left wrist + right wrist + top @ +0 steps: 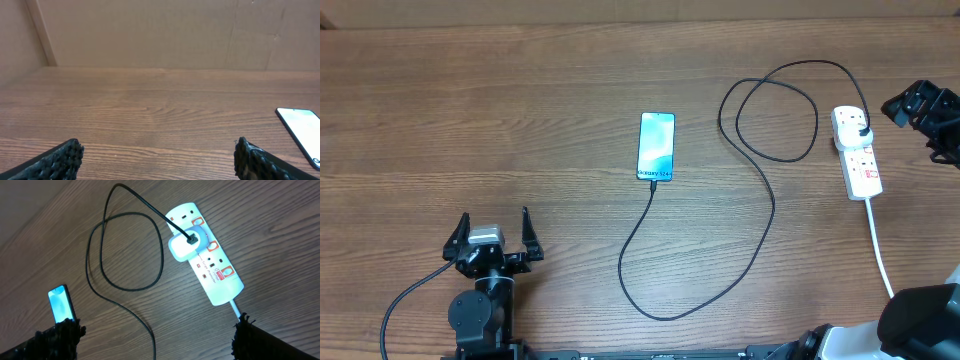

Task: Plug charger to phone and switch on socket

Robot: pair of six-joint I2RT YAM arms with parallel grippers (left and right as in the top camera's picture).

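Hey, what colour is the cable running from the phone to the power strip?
The cable is black, clearest in the right wrist view.

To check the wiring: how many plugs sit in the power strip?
1. A white plug sits in the strip, toward the end away from its cord, with the charger cable running from it. No others visible.

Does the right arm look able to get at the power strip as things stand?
Probably yes: the right gripper hovers close to the power strip, fingers open, with nothing between them. Only the charger plug sits in it.
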